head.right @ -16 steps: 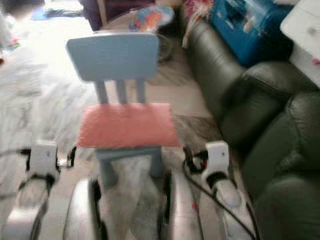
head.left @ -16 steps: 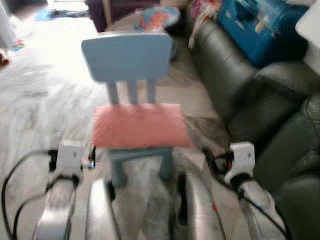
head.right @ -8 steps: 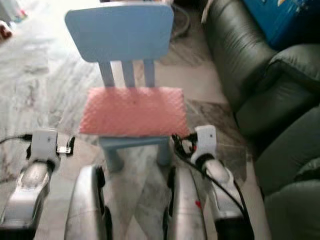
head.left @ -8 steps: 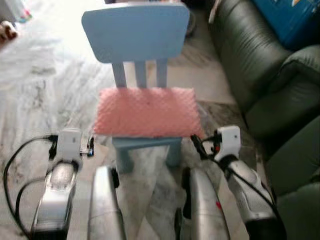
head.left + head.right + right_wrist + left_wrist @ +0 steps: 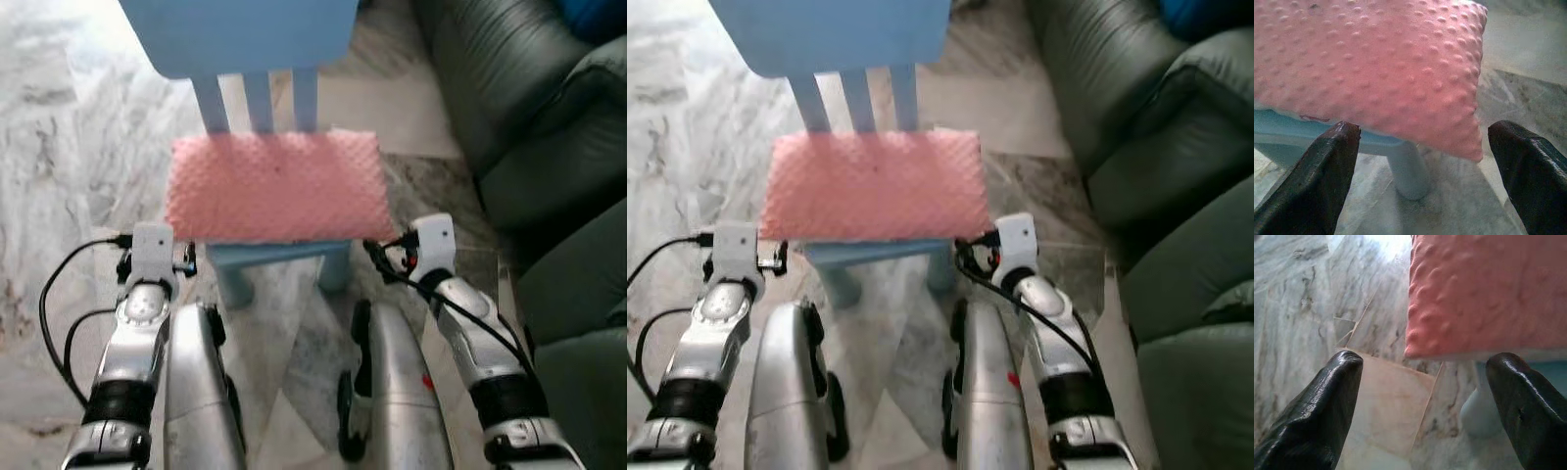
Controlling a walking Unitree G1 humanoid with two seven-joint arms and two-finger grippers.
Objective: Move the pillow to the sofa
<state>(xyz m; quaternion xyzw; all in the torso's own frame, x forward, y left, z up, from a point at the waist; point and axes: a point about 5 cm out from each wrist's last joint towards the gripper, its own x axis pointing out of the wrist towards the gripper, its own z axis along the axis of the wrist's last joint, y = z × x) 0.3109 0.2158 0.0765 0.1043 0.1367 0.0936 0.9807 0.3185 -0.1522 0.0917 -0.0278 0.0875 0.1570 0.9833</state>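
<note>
Head view: the pink pillow [image 5: 274, 186] lies flat on the blue chair [image 5: 279, 250], the dark sofa [image 5: 549, 147] off to the right. Nothing lifted yet; grasp and carry remain. Left wrist: left pincer [image 5: 1425, 396] gapes wide below a pillow corner. Right wrist: right pincer [image 5: 1422, 171] spread apart, framing the opposite corner.

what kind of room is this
Probably a home living room: a dark leather sofa, a marble floor, and a small blue chair with a pink pillow on its seat.
</note>
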